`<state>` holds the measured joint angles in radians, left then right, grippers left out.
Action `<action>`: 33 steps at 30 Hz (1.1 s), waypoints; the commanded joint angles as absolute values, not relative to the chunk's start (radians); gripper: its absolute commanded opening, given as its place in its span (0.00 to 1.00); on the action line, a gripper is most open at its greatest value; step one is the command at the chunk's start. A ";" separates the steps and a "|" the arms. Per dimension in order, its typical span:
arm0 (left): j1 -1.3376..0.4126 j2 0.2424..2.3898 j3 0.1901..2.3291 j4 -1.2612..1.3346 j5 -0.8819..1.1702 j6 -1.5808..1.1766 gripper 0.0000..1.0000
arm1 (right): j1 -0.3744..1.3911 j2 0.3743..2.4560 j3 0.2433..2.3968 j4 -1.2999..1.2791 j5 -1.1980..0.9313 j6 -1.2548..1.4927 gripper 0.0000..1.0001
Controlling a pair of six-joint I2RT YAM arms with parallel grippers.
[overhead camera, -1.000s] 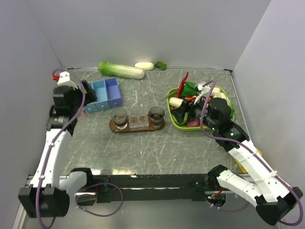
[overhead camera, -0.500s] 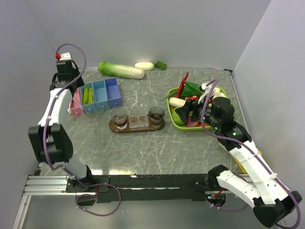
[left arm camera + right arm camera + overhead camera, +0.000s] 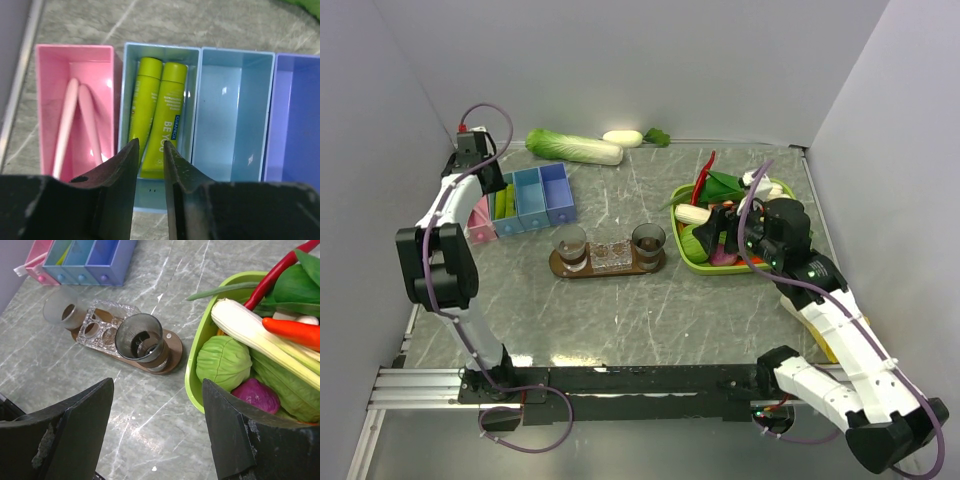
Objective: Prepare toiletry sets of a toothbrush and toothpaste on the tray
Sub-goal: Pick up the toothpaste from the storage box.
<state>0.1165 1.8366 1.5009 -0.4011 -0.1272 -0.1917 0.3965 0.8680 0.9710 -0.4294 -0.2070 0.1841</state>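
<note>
In the left wrist view two light-green toothpaste tubes (image 3: 159, 112) lie side by side in a pale blue compartment of the blue box (image 3: 230, 115). Two toothbrushes (image 3: 67, 125) lie in its pink compartment. My left gripper (image 3: 150, 150) hovers over the near ends of the tubes. Its jaws stand a narrow gap apart, with nothing between them. The brown oval tray (image 3: 607, 262) lies mid-table with two dark tumblers (image 3: 648, 240) and a clear holder (image 3: 610, 253) on it. My right gripper (image 3: 157, 415) hangs wide open over the left edge of the basket.
A lime-green basket (image 3: 197, 355) full of vegetables stands right of the tray. A napa cabbage (image 3: 575, 147) and a white radish (image 3: 622, 138) lie along the back wall. The blue box (image 3: 535, 195) sits at the far left, close to the side wall.
My left arm has come down lower above the blue box and its jaws have narrowed a lot. The right gripper has edged slightly toward the basket.
</note>
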 commanded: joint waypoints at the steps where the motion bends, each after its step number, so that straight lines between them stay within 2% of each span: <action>1: 0.127 1.890 1.555 -0.390 -0.049 -0.187 0.30 | 0.385 0.876 1.019 -0.416 -0.227 0.173 0.79; 13: 0.133 1.974 1.557 -0.393 0.003 -0.192 0.29 | 0.374 0.851 0.979 -0.403 -0.238 0.195 0.79; 33: 0.133 2.074 1.562 -0.393 -0.035 -0.189 0.36 | 0.365 0.815 0.925 -0.385 -0.238 0.224 0.79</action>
